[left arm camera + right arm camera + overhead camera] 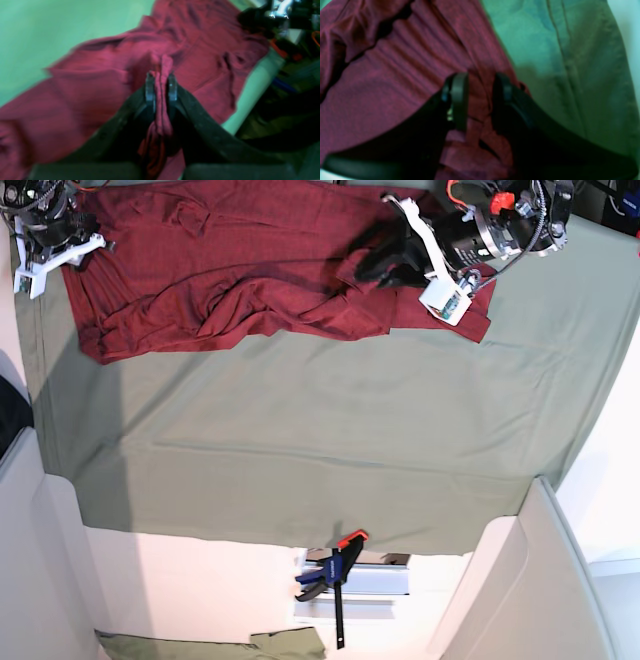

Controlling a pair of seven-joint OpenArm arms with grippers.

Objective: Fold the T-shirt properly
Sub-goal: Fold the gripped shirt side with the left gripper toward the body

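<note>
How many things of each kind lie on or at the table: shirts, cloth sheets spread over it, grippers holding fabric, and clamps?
Maroon T-shirt: 1
Olive-green cloth sheet: 1
Grippers pinching the shirt: 1, left gripper
Clamp at the table's edge: 1
Total: 4

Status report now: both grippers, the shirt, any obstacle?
Left gripper shut on T-shirt. Right gripper open over shirt near its edge. Shirt crumpled on olive cloth sheet. No obstacle seen.
</note>
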